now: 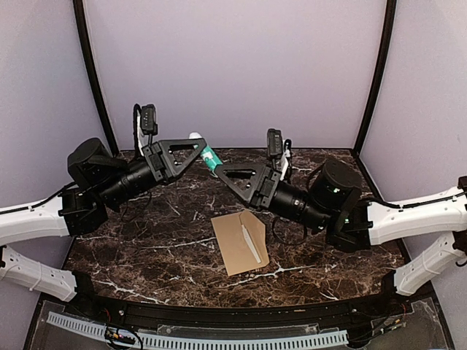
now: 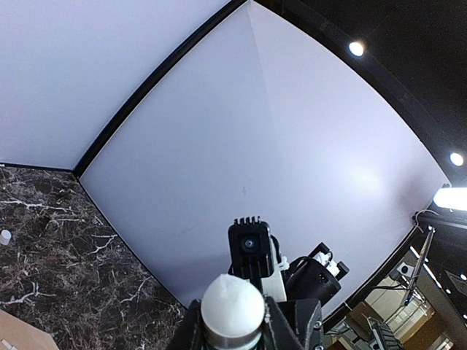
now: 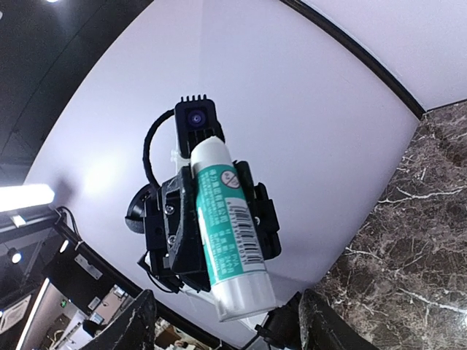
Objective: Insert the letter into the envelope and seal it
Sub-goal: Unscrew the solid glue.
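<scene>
Left gripper (image 1: 201, 149) clamps the glue stick (image 3: 228, 233), upper centre, right gripper (image 1: 220, 173) spread wide beside it — grab off-axis and it could twist free onto the envelope (image 1: 241, 244).

a robotics lab test cell is shown. a left arm (image 1: 29, 222) and a right arm (image 1: 416, 215), white-and-black machines, are bolted at the near edge of a dark marble-patterned desk (image 1: 146, 248). the desk is closed in by plain pale lilac panels (image 1: 233, 73) held in black struts (image 1: 93, 80). a slotted cable duct (image 1: 219, 340) is run along the front. beyond the panels, a black ceiling with spotlights (image 2: 356, 48) is seen.
</scene>
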Robot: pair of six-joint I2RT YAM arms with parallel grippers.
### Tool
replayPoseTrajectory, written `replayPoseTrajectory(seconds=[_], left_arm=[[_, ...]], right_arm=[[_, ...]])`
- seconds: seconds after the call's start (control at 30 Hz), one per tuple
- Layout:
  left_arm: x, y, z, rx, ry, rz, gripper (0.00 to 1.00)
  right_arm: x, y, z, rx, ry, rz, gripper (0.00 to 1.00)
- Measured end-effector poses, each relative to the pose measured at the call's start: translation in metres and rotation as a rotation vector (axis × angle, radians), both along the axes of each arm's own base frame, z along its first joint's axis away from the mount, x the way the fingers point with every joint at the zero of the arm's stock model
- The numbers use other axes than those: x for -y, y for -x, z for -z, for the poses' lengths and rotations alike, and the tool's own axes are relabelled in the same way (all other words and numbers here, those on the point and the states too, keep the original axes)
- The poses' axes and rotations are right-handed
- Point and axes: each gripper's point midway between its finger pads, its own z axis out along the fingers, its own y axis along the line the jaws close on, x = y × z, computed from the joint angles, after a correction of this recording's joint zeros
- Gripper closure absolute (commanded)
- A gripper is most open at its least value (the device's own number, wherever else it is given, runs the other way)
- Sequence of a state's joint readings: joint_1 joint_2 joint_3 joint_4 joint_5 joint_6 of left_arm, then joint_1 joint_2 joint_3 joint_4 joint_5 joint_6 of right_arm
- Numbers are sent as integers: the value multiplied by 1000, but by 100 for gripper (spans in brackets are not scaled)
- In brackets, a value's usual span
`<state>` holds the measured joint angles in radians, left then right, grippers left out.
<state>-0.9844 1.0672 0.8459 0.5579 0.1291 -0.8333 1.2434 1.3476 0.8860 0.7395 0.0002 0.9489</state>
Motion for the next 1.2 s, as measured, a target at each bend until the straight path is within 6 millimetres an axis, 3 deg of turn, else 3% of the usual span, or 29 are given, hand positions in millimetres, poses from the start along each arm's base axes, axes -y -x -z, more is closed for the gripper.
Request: replayPoseTrajectory(seconds=[0.33, 0.6, 0.97, 1.2], left_arm=[[-3, -2, -1, 12, 28, -16, 94], [-4, -1, -4, 21, 42, -16, 94], [-4, -1, -3, 26, 47, -17, 94], [-5, 0, -4, 34, 64, -16, 93]], right_arm=[[-18, -17, -2, -100, -81, -13, 49], [-24, -23, -23, -101, -151, -36, 59], [-30, -25, -24, -116, -171, -64, 62], [-30, -27, -25, -111, -171, -56, 76]])
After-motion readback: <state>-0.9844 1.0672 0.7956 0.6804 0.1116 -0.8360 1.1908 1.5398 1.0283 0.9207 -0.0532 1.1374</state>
